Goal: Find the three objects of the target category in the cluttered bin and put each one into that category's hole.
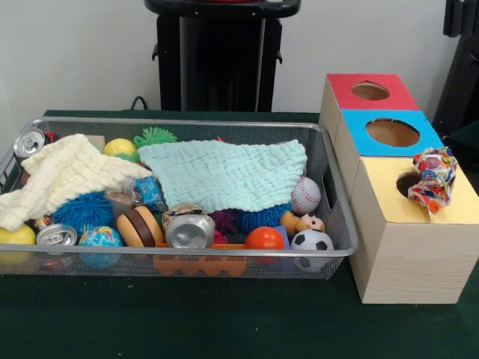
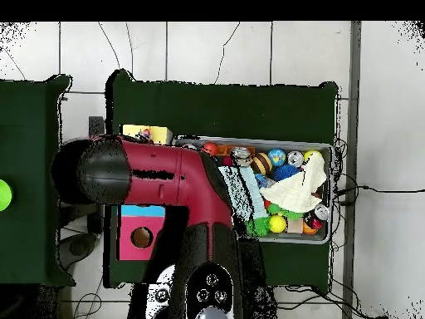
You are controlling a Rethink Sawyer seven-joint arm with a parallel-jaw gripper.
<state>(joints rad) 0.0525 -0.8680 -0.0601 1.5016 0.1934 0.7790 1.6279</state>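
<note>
Bin [image 1: 329, 250] w/ 3 cans, 2 cloths; 1 confetti wad [image 1: 434, 179] on yellow hole [image 1: 408, 184] rim; 3 boxes; arm [image 2: 166, 179] overhead, jaws' state can't tell.

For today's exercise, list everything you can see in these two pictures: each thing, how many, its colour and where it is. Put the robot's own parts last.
bin: 1, silver wire mesh, on the green table, left of the boxes.
cloths: 2, pale green and cream, lying over the clutter in the bin.
drink cans: 3 showing, silver, in the bin.
balls: several, including an orange ball, a soccer ball and a baseball, near the bin's right end.
spiky blue balls: 2, bin's left part and under the pale green cloth's edge.
wooden boxes: 3, pale, with red, blue and yellow tops, each with a round hole.
confetti-patterned wad: 1, multicoloured, at the yellow hole.
arm: 1, red and black, overhead view; gripper at the front view's top right edge.
</note>
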